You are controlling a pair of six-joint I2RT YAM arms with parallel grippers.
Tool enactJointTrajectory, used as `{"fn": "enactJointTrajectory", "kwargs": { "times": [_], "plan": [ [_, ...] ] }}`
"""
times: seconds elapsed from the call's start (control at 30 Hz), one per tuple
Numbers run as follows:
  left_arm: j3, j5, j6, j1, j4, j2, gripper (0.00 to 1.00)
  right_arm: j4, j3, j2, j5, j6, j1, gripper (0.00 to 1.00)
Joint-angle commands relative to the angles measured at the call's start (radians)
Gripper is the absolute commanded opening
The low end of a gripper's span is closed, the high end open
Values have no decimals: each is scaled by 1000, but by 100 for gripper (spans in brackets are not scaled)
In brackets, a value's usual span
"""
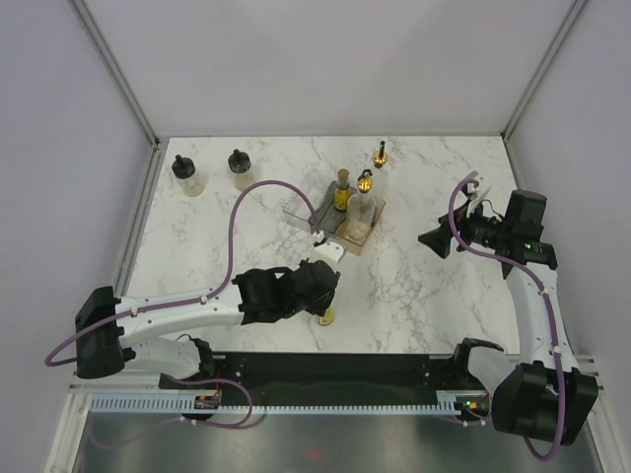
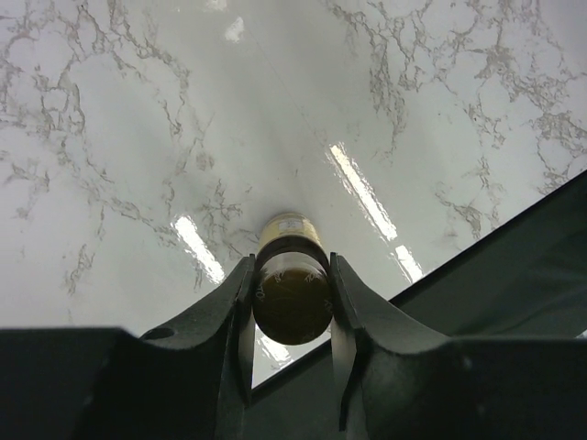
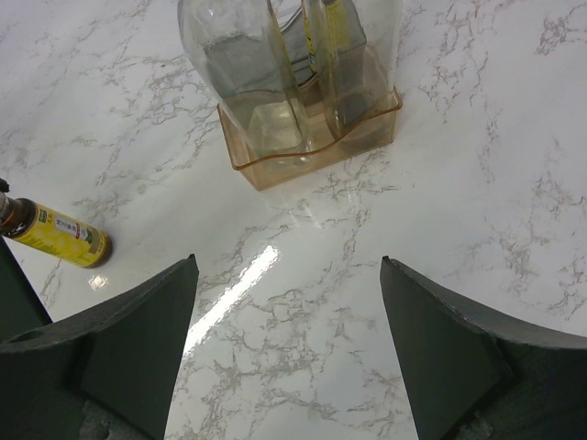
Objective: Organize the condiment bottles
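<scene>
**Small amber bottle pinched near the front edge**

Your left gripper is pinching the small amber bottle across its neck end, one finger on each side. It is doing this near the front of the counter, well apart from the tray. I judge that the side hold is stopping the round glass from tipping. The bottle is roughly upright rather than lying over. Its long axis is running steeply down toward the counter, slanting away from the left wrist camera. I can tell that the neck end is uppermost. Your right gripper is hanging spread wide and empty, facing the tray, probably so as not to be crossing the left arm's path.
</scene>
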Motion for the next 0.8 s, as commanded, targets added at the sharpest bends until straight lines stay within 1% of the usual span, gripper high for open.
{"fn": "enactJointTrajectory", "kwargs": {
  "times": [0.0, 0.03, 0.2, 0.3, 0.33, 0.4, 0.43, 0.47, 0.5, 0.6, 0.73, 0.77],
  "plan": [
    [30, -76, 40, 1, 0, 11, 2, 11, 9, -2, -9, -26, 0, 90],
    [40, -80, 51, 6, 0, 9, 2, 11, 10, -2, -9, -26, 0, 90],
    [113, -80, 51, 96, 0, 0, 2, 12, 10, -2, -8, -27, 0, 90],
    [164, -80, 51, 165, 0, 0, 2, 9, 10, -2, -11, -26, 0, 90],
    [176, -80, 51, 206, 0, 3, 2, 9, 10, -2, -11, -27, 0, 90],
    [218, -80, 51, 252, 0, 11, 2, 9, 10, -1, -13, -27, 0, 90],
    [231, -80, 51, 298, 0, 21, 2, 9, 10, -1, -13, -27, 0, 90],
    [265, 14, 87, 318, 2, 31, 2, 9, 10, -1, -13, -27, 0, 90],
    [285, 21, 329, 337, 88, 41, 2, 8, 10, -1, -13, -27, 0, 90],
    [365, 65, 375, 430, 106, 99, 2, 9, 10, -1, -13, -27, 0, 90],
    [492, 104, 417, 481, 117, 196, 2, 9, 10, -4, -13, -27, -2, 90],
    [514, 111, 433, 487, 118, 240, 2, 8, 10, -4, -13, -27, 0, 90]
  ]
}}
